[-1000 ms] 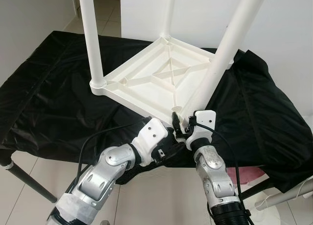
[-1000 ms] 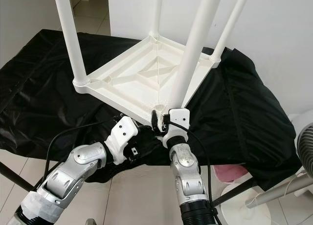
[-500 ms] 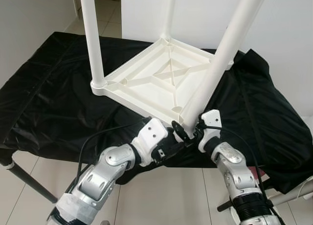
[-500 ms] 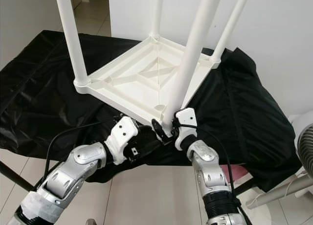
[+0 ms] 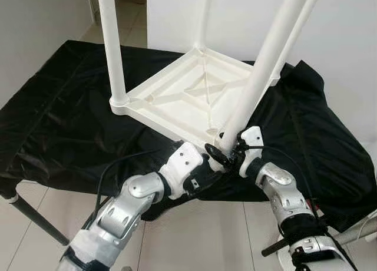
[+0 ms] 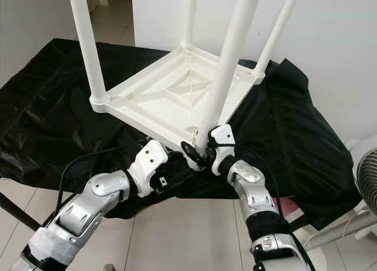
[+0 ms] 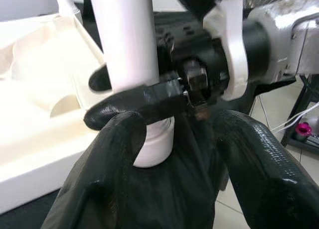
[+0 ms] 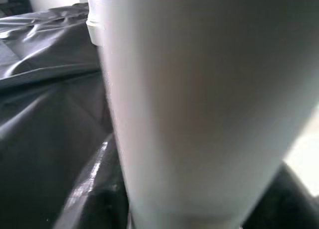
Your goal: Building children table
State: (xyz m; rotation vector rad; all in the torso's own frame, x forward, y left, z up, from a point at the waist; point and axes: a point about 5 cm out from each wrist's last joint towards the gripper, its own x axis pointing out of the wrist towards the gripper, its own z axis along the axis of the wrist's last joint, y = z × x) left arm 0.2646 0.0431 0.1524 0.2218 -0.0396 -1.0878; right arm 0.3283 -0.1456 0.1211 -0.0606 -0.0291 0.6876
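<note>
A white plastic children's table (image 5: 194,100) lies upside down on a black cloth (image 5: 65,118) spread over a larger table, with its near corner close to the cloth's near edge. Its left corner carries an upright white leg (image 5: 112,44), and further legs stand at the far corner and the right corner. The left gripper (image 5: 207,168) sits just below the near corner of the upturned table, its two black fingers (image 7: 114,154) spread apart with nothing between them, close to the base of the near leg (image 5: 259,76). That leg leans slightly to the right from its socket at the near corner. The right gripper (image 5: 227,153) is clamped around the leg's lowest part, just above the socket.
</note>
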